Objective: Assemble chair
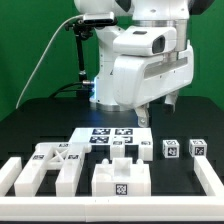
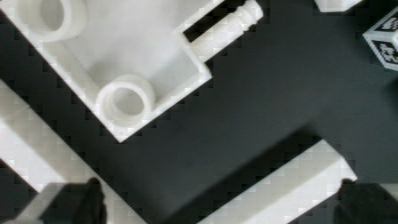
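The chair is in loose matte white parts on the black table. In the exterior view a frame part (image 1: 48,165) lies at the left, a block with a tag (image 1: 120,179) at the front middle, and two tagged cubes (image 1: 172,150) at the right. My gripper (image 1: 157,110) hangs open and empty above the table, in front of the cubes. In the wrist view a flat panel with round holes (image 2: 151,70) lies below, a white bar (image 2: 285,185) crosses between my open fingertips (image 2: 71,203), and a tagged cube (image 2: 382,45) shows at the frame's edge. My gripper (image 2: 217,208) holds nothing.
The marker board (image 1: 110,137) lies flat in the middle of the table, behind the gripper. Plain white border rails run along the exterior view's left (image 1: 10,176), right (image 1: 212,176) and front. A black cable hangs behind the arm.
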